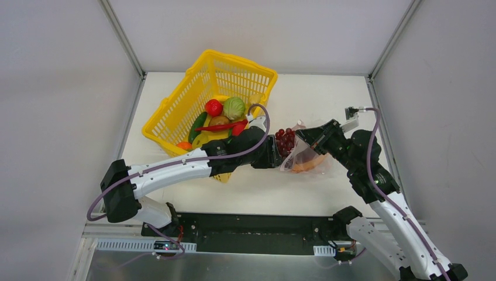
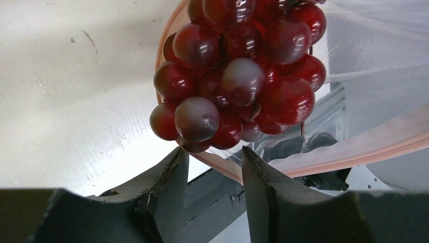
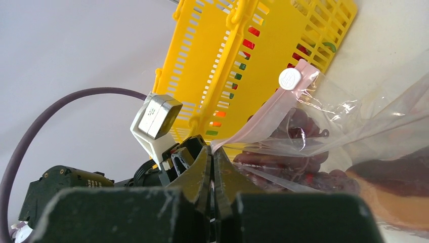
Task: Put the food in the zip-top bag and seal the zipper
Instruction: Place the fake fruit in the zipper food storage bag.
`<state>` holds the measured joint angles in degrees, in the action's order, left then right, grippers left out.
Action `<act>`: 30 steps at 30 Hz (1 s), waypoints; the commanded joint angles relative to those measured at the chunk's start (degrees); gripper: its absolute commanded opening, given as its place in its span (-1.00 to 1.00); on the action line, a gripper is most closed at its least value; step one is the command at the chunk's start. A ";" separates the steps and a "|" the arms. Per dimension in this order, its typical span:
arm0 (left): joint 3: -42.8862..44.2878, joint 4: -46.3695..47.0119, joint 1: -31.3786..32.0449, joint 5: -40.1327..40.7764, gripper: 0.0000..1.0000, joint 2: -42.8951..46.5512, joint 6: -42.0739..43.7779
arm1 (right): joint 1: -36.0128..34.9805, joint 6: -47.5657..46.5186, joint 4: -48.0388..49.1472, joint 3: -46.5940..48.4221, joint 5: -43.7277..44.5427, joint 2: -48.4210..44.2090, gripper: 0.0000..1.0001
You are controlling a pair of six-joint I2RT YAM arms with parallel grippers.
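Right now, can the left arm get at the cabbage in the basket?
Probably yes. The cabbage lies uncovered on top in the yellow basket, just beside the left arm. The left gripper is open, the grapes beyond its fingertips, so it looks free.

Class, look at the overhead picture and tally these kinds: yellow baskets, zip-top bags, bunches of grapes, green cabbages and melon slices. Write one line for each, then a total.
yellow basket: 1
zip-top bag: 1
bunch of grapes: 1
green cabbage: 1
melon slice: 1
Total: 5
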<state>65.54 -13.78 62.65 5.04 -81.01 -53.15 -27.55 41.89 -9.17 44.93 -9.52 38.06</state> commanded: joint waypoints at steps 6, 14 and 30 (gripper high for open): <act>2.05 -0.27 0.28 1.42 -0.51 -1.47 0.31 | 0.22 0.20 4.95 1.82 -0.23 -0.78 -1.00; 3.63 -1.21 0.29 4.61 -1.00 -1.99 2.71 | 0.28 -0.12 4.27 1.50 -0.19 -1.58 -1.00; 18.85 -10.90 4.80 21.81 -1.00 1.35 28.46 | 0.22 -4.08 -0.11 1.80 4.31 -1.51 -1.00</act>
<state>80.27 -23.83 65.43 20.93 -81.62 -33.34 -27.55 39.81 -8.80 44.93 -9.21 36.32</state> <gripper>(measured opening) 0.008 0.009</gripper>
